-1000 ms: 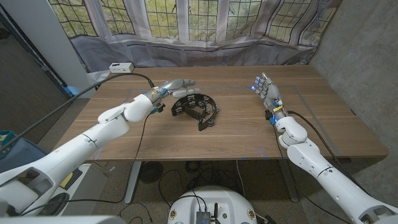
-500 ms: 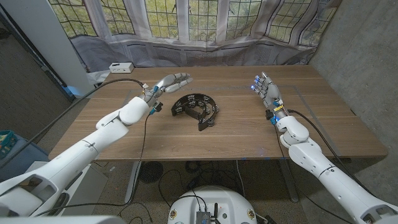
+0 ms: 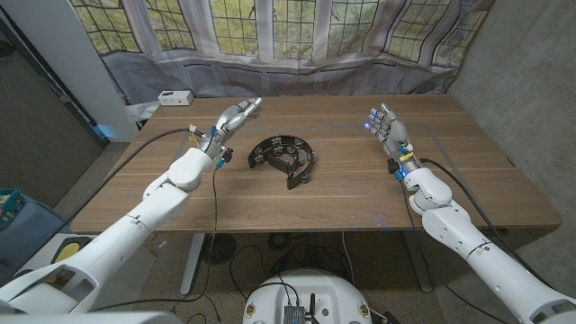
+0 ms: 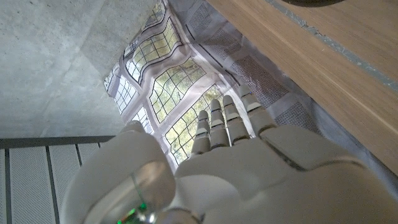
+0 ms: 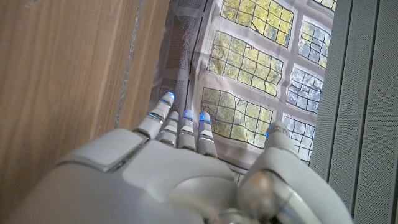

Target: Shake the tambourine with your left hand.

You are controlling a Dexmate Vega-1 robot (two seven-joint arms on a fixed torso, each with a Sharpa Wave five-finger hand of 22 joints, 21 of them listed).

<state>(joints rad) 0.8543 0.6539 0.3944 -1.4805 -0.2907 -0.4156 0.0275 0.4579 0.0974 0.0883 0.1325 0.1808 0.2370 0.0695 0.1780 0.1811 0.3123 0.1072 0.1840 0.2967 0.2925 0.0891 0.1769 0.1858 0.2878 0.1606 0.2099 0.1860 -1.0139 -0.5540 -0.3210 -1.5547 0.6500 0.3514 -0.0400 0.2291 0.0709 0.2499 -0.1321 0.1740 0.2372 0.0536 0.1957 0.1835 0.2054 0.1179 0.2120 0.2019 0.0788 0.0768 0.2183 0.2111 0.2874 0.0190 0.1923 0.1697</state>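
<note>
A black half-moon tambourine (image 3: 284, 156) with small metal jingles lies on the wooden table (image 3: 360, 193) near its middle. My left hand (image 3: 236, 116) is raised above the table to the left of the tambourine and a little beyond it, fingers stretched out together toward the window, holding nothing. In the left wrist view the same hand (image 4: 236, 155) points at the window with its fingers straight. My right hand (image 3: 385, 127) stands upright at the table's right side, fingers extended and empty, well apart from the tambourine; in the right wrist view its fingers (image 5: 180, 127) are straight too.
A small white box (image 3: 175, 97) sits at the table's far left corner. A black cable (image 3: 162, 135) runs along my left arm over the table's left part. A draped window (image 3: 270, 45) lies behind the far edge.
My left hand has moved from near the tambourine's left end and swung up and to the left, away from it. The tambourine and my right hand have stayed put.
</note>
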